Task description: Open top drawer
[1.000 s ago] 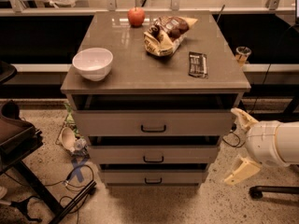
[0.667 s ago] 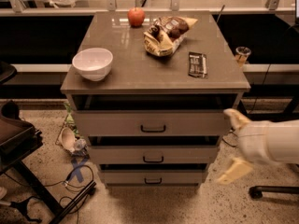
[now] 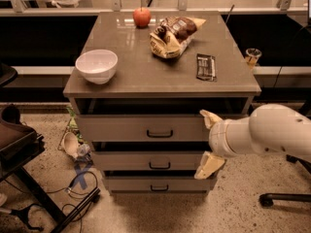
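The top drawer (image 3: 131, 128) is the uppermost grey front under the cabinet top, with a small dark bar handle (image 3: 160, 134) at its centre. It stands shut, with a dark gap above it. My gripper (image 3: 210, 141) is in front of the drawers' right end, to the right of the handle and apart from it. Its two cream fingers are spread wide, one finger (image 3: 210, 118) at the top drawer's height and the other (image 3: 209, 165) by the middle drawer. It holds nothing.
Two lower drawers (image 3: 146, 161) sit below. On the cabinet top (image 3: 146, 72) are a white bowl (image 3: 96, 66), an apple (image 3: 142, 17), a snack bag (image 3: 174, 35) and a dark bar wrapper (image 3: 205, 66). Cables and clutter (image 3: 75, 147) lie on the floor at left. A chair base (image 3: 284, 198) stands at right.
My arm and gripper have moved left, from beside the cabinet's right edge to in front of the drawers' right end. The drawers have not moved.
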`<action>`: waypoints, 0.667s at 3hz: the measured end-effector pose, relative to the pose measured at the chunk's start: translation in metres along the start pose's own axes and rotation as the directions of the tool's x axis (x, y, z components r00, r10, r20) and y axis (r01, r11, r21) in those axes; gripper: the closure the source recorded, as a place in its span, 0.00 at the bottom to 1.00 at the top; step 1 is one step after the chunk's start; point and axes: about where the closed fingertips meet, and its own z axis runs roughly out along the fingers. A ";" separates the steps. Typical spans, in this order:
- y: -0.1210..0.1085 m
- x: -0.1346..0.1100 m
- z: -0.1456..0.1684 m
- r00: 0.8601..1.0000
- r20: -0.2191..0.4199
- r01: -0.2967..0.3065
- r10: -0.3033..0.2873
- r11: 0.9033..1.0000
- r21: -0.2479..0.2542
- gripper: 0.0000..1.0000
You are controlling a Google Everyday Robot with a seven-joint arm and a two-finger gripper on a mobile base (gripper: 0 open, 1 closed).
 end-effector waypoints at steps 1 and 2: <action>-0.021 -0.002 0.038 0.999 -0.013 0.037 -0.037 0.999 -0.013 0.00; -0.043 0.001 0.064 0.998 -0.032 0.049 -0.049 0.998 -0.027 0.00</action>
